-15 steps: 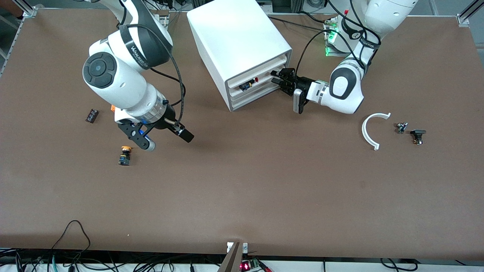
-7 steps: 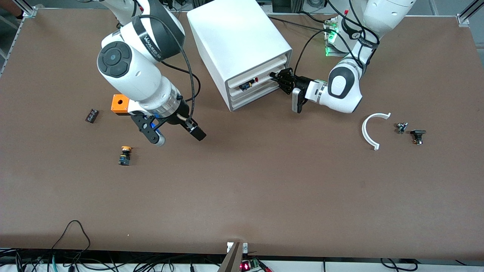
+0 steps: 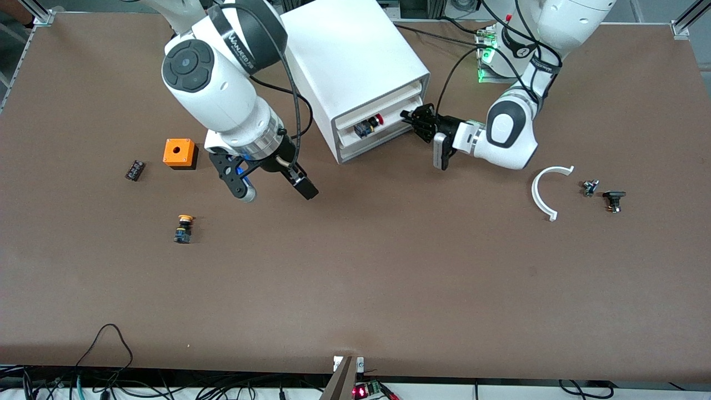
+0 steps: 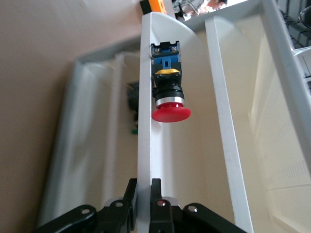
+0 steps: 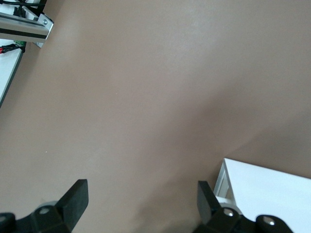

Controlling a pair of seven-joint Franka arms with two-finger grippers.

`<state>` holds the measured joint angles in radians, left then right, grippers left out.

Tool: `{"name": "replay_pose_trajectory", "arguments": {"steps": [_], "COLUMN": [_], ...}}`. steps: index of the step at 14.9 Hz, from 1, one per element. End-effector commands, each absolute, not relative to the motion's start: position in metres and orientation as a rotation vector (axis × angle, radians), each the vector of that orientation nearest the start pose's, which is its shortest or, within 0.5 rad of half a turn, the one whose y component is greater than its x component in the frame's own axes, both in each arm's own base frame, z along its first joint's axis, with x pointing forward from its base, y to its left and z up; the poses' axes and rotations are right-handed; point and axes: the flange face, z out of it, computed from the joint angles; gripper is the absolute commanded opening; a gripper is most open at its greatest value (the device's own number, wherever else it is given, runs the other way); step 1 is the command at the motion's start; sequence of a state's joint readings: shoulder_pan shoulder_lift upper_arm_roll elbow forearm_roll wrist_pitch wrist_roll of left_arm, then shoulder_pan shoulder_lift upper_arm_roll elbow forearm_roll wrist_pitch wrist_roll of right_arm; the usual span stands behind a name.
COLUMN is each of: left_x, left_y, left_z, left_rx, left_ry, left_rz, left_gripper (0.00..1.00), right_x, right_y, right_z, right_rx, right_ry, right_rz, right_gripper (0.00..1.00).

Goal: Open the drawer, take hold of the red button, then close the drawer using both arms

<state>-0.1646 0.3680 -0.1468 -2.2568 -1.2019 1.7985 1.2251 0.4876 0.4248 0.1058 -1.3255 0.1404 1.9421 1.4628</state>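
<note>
Opening is underway: left end effector (image 4: 144, 194) clamped on drawer (image 4: 146, 97) front, button (image 4: 167, 87) inside just ahead; right end effector (image 3: 272, 183) spread wide over bench (image 3: 389, 266), grab and closing remain

The drawer (image 3: 373, 123) was pulled part-way out of the cabinet (image 3: 350, 66), and the opening above the button (image 3: 371, 123) was narrowed by the top drawer (image 3: 383, 100). The drawer's front wall was occupied by the left tool (image 3: 414, 118), clamped on it. Bare desk (image 3: 355, 266) lay under the right tool (image 3: 272, 186), spread wide, with the orange box (image 3: 179, 153) nearby.
</note>
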Motion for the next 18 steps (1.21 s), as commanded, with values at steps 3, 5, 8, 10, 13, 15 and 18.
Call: {"name": "replay_pose_trajectory", "arguments": {"steps": [3, 5, 8, 10, 13, 15, 18], "left_x": [0.496, 0.511, 0.513, 0.515, 0.519, 0.519, 0.525], "left_y": [-0.186, -0.178, -0.176, -0.176, -0.173, -0.170, -0.159], "left_z": [0.199, 0.201, 0.199, 0.200, 0.201, 0.208, 0.232], "left_rx": [1.850, 1.863, 1.873, 1.872, 1.857, 1.814, 1.783], "left_ry": [-0.689, -0.691, -0.699, -0.700, -0.700, -0.695, -0.655], "left_rz": [-0.183, -0.166, -0.180, -0.176, -0.171, -0.193, -0.258], "left_gripper": [0.00, 0.00, 0.00, 0.03, 1.00, 1.00, 1.00], "right_x": [0.582, 0.583, 0.579, 0.573, 0.563, 0.555, 0.537], "right_y": [0.421, 0.437, 0.461, 0.481, 0.502, 0.513, 0.533], "right_z": [0.520, 0.520, 0.506, 0.488, 0.467, 0.449, 0.419], "right_rx": [-2.507, -2.463, -2.437, -2.425, -2.460, -2.502, -2.539], "right_ry": [1.366, 1.414, 1.450, 1.467, 1.455, 1.438, 1.380], "right_rz": [0.102, 0.111, 0.121, 0.122, 0.087, 0.074, -0.001], "right_gripper": [0.99, 0.99, 0.99, 0.99, 0.99, 0.99, 0.99]}}
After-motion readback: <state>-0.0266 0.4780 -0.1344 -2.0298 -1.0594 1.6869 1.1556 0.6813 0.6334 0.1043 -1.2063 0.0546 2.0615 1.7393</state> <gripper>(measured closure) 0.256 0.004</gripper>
